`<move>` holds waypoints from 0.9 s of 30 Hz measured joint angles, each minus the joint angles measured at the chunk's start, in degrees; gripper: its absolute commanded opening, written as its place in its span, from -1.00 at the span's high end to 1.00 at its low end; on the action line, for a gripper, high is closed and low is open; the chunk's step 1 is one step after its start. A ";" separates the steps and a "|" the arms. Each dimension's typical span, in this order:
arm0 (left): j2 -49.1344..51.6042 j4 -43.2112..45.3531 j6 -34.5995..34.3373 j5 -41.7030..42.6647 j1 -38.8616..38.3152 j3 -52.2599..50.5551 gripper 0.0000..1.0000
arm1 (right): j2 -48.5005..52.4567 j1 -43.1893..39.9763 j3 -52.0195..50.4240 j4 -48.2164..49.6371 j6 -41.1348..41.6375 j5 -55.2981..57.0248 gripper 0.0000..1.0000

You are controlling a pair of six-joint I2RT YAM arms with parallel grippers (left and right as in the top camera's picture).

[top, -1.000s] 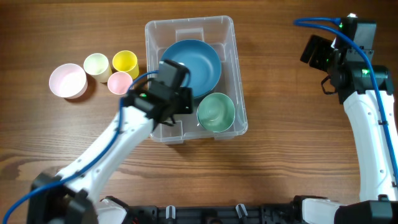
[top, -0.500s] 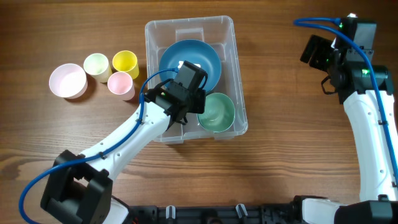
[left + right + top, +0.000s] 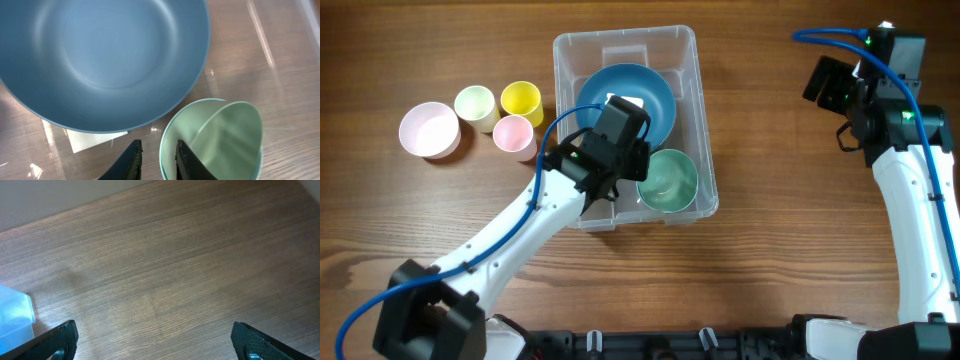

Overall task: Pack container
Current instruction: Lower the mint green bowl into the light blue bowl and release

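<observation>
Left end effector [image 3: 159,161], freshly spread a little, is hovering above the green bowl's [image 3: 225,135] rim inside the container [image 3: 620,34], not pinching; probably about to regrip to reseat it.

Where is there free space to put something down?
Bare wood lies between the bin and the right arm. Crowded: left of the bin, by the cups and pink bowl; inside it, a blue bowl and green bowl fill most.

The container [image 3: 625,42] holds the large bowl [image 3: 635,95] in its far part and the smaller bowl [image 3: 670,182] in its near right corner, and on the table [image 3: 770,280] just left of it three cups [image 3: 513,132] cluster, with another bowl [image 3: 428,130] farthest left.
</observation>
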 measured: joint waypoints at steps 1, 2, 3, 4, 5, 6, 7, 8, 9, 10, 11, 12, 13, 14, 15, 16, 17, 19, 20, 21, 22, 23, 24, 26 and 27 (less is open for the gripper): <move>-0.33 -0.02 0.15 0.09 0.00 0.00 0.50 | -0.02 0.00 0.00 0.00 0.00 0.00 -0.99; -0.68 -0.04 0.48 0.50 0.00 0.00 0.48 | 0.00 0.00 0.00 0.00 0.00 0.00 -0.99; -0.92 -0.09 1.07 1.20 -0.02 0.00 0.46 | -0.02 0.00 0.00 0.02 0.00 0.00 -1.00; -0.98 -0.13 1.42 1.75 -0.07 0.00 0.42 | -0.02 0.00 0.00 0.00 0.00 0.02 -0.99; -1.01 -0.28 1.81 2.40 -0.26 0.00 0.35 | -0.02 0.00 0.00 0.00 0.00 0.00 -1.00; -1.01 -0.50 2.10 2.84 -0.57 0.00 0.24 | -0.02 0.00 0.00 0.00 0.00 0.00 -0.99; -1.01 -0.76 2.38 3.28 -0.94 0.00 0.15 | 0.00 0.00 0.00 0.00 0.00 0.00 -1.00; -1.01 -1.01 2.71 3.48 -1.22 0.00 0.07 | -0.02 0.00 0.00 0.00 0.00 0.00 -0.99; -1.01 -1.22 2.89 3.72 -1.40 0.00 0.01 | 0.00 0.00 0.00 0.00 0.00 0.02 -0.99; -1.01 -1.77 3.28 3.98 -1.68 0.00 0.00 | 0.00 0.00 0.00 0.02 0.00 0.00 -0.99; -1.01 -2.60 3.17 4.22 -1.81 0.00 -0.02 | -0.02 0.00 0.00 0.00 0.00 0.00 -0.99; -1.01 -3.06 3.32 4.37 -1.88 0.00 -0.02 | 0.00 0.00 0.00 0.02 0.00 0.00 -0.99; -1.01 -3.45 3.37 4.50 -1.88 0.00 -0.02 | 0.00 0.00 0.00 0.00 0.00 0.00 -1.00; -1.01 -3.65 3.39 4.59 -1.88 0.00 -0.02 | 0.00 0.00 0.00 0.00 0.00 0.00 -0.99; -1.01 -3.85 3.39 4.59 -1.88 0.00 -0.01 | -0.02 0.00 0.00 0.00 0.00 0.00 -0.99; -1.01 -3.96 3.39 4.57 -1.88 0.00 0.00 | 0.00 0.00 0.00 0.00 0.00 0.00 -0.99; -1.01 -4.04 3.39 4.59 -1.88 0.00 0.00 | -0.02 0.00 0.00 0.00 0.00 0.02 -1.00; -1.01 -4.07 3.41 4.59 -1.88 0.00 0.01 | -0.02 0.00 0.00 0.00 0.00 0.00 -1.00; -1.01 -4.09 3.45 4.61 -1.88 0.00 0.01 | 0.00 0.00 0.00 0.02 0.00 0.00 -1.00; -1.01 -4.11 3.54 4.61 -1.88 0.00 0.01 | -0.02 0.00 0.00 0.00 0.00 0.00 -0.99; -1.01 -4.13 3.54 4.61 -1.90 0.00 0.02 | -0.02 0.00 0.00 0.00 0.00 0.00 -1.00; -0.94 -4.13 3.54 4.59 -1.97 0.00 0.02 | 0.00 0.00 0.00 0.02 0.00 0.00 -1.00; -0.85 -4.13 3.54 4.59 -2.03 0.00 0.03 | 0.00 0.00 0.00 0.00 0.00 0.00 -1.00; -0.33 -4.13 3.54 4.57 -2.34 0.00 0.04 | 0.00 0.00 0.00 0.00 0.00 0.00 -0.99; 0.13 -4.13 3.56 4.52 -2.58 0.00 0.05 | 0.00 0.00 0.00 0.00 0.00 0.00 -0.99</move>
